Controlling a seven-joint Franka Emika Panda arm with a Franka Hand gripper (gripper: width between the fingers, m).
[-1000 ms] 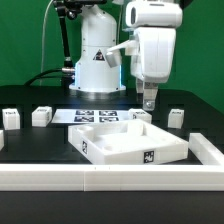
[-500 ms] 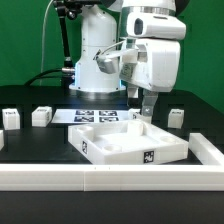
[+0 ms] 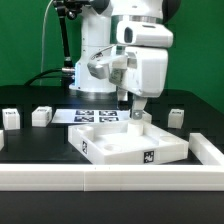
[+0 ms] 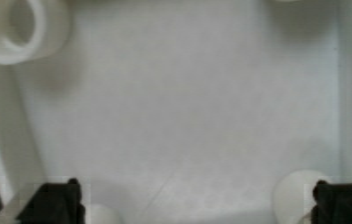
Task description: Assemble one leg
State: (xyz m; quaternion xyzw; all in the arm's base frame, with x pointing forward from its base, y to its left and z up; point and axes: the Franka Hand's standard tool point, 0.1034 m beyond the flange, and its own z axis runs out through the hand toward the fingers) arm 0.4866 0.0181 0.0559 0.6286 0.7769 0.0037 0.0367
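Several small white legs stand on the black table: two at the exterior view's left (image 3: 40,116) (image 3: 9,118), one at the right (image 3: 176,117), and one (image 3: 146,117) just behind the tray beside the hand. My gripper (image 3: 133,108) hangs over the far part of the large white square tray-like piece (image 3: 110,150), fingers pointing down. In the wrist view my gripper (image 4: 201,205) is open and empty, with dark fingertips (image 4: 57,200) wide apart above the tray's white floor (image 4: 173,110). No leg shows in the wrist view.
The marker board (image 3: 92,115) lies behind the tray. A white rail (image 3: 110,180) runs along the table's front and right. The robot base (image 3: 95,60) stands at the back. Round white bosses (image 4: 13,30) (image 4: 306,195) rise from the tray floor.
The arm has swung toward the exterior view's left and the hand has turned, moving the gripper from over the leg behind the tray to over the tray's far part.
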